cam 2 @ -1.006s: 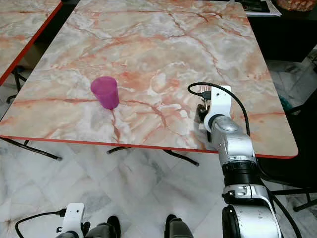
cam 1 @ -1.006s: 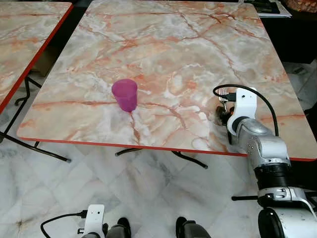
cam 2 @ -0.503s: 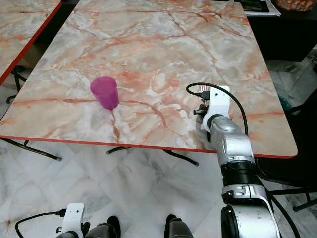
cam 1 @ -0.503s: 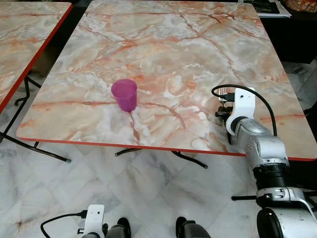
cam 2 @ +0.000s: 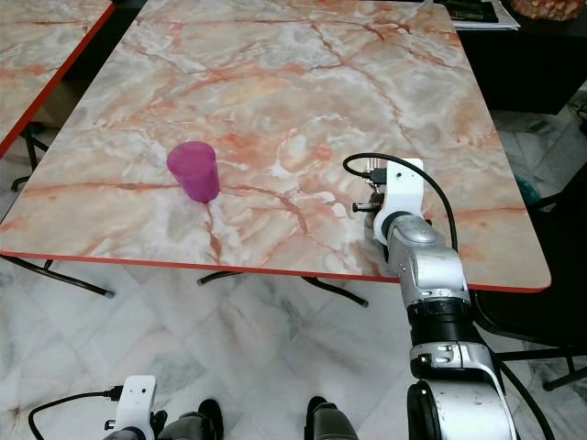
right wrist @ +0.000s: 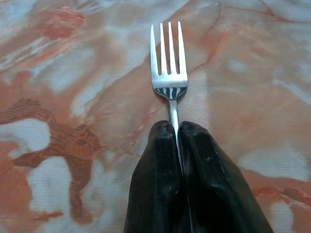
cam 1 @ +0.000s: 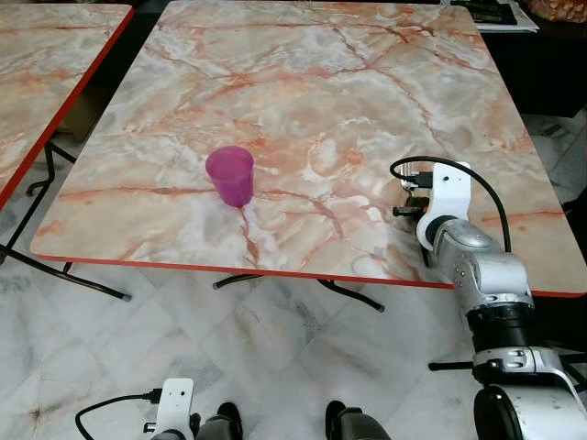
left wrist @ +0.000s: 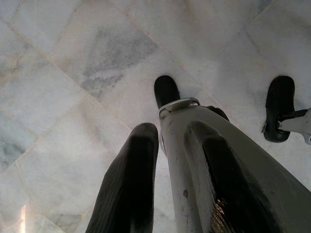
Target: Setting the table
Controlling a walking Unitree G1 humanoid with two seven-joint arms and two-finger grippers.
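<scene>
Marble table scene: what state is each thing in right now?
Purple plastic cup: upright on the marble table, untouched.
Silver metal fork: clamped by its handle, tines out over the tabletop.
Right gripper: shut on the fork.
Left gripper: hangs idle above the floor, fingers slightly apart.

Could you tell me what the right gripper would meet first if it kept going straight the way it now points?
Probably the orange-veined marble tabletop: the right gripper, shut on a silver metal fork, points along and slightly down at it. Depth is unclear; nothing else lies ahead.
</scene>
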